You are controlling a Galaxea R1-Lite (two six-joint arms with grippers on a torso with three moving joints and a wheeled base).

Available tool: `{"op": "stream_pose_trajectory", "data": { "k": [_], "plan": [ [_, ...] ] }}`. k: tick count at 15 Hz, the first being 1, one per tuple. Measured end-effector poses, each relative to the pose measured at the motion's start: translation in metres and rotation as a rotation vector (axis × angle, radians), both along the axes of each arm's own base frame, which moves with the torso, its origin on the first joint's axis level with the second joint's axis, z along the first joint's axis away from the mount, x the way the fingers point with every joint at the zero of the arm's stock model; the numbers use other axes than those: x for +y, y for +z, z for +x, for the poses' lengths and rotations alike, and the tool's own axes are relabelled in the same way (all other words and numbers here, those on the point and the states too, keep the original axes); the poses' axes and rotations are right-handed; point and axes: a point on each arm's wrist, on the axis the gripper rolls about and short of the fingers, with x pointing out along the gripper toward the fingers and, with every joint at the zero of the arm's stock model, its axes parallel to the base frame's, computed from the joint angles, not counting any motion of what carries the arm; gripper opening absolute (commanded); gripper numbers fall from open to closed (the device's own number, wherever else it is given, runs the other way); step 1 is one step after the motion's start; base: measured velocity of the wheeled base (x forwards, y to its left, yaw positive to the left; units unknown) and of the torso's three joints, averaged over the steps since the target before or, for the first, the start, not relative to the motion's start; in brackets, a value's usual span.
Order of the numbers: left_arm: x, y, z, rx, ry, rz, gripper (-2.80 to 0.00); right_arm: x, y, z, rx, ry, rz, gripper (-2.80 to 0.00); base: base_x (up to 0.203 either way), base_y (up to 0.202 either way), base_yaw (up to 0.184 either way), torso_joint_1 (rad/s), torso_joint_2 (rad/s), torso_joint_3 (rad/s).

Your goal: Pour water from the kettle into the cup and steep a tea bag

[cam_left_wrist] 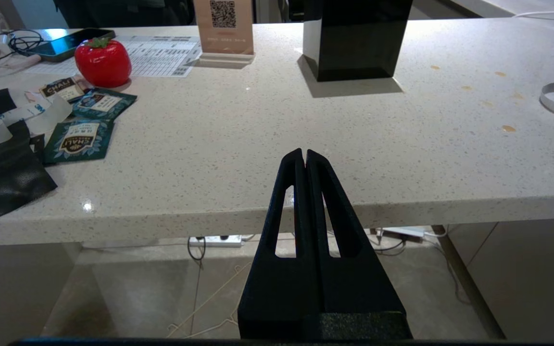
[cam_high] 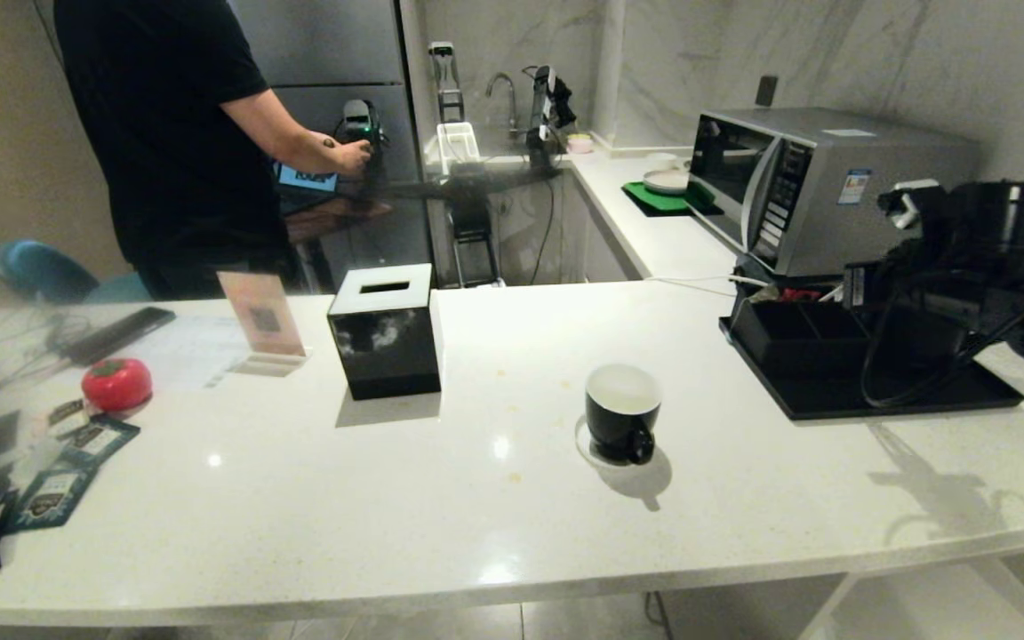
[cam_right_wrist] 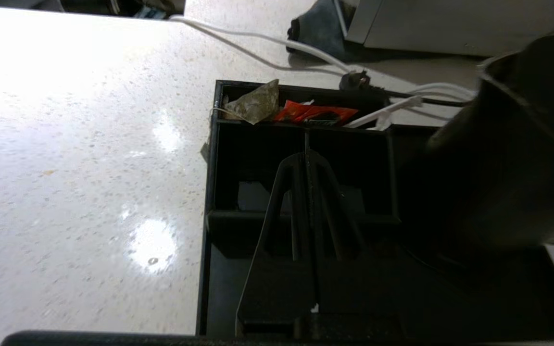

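Closed right pincer (cam_right_wrist: 307,156) over black tray (cam_right_wrist: 209,202), tea bag (cam_right_wrist: 256,103) behind
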Motion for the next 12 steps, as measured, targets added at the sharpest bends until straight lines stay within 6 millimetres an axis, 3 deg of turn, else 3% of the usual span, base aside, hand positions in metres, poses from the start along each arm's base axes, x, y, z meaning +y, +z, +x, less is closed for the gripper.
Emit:
{"op": "stream_pose_trajectory", "data": {
  "k": [4, 8, 9, 12],
  "plan": [
    [0.0, 0.0, 0.0, 0.0, 0.0, 0.0, -2.8, 0.0, -0.017, 0.034, 0.048, 0.006, 0.006, -2.8, 0.0, 0.0, 0.0, 0.0, 0.0, 0.0],
    [0.0, 0.0, 0.0, 0.0, 0.0, 0.0, -2.8, -0.003, -0.015, 0.064, 0.052, -0.045, 0.042, -2.8, 0.0, 0.0, 0.0, 0.0, 0.0, 0.0],
    [0.0, 0.0, 0.0, 0.0, 0.0, 0.0, -2.8, -0.004, -0.015, 0.07, 0.053, -0.069, 0.059, 0.0, 0.0, 0.0, 0.0, 0.0, 0.0, 0.0],
    [0.0, 0.0, 0.0, 0.0, 0.0, 0.0, -2.8, -0.005, -0.021, 0.081, 0.114, -0.101, 0.097, 0.0, 0.0, 0.0, 0.0, 0.0, 0.0, 0.0]
  ]
}}
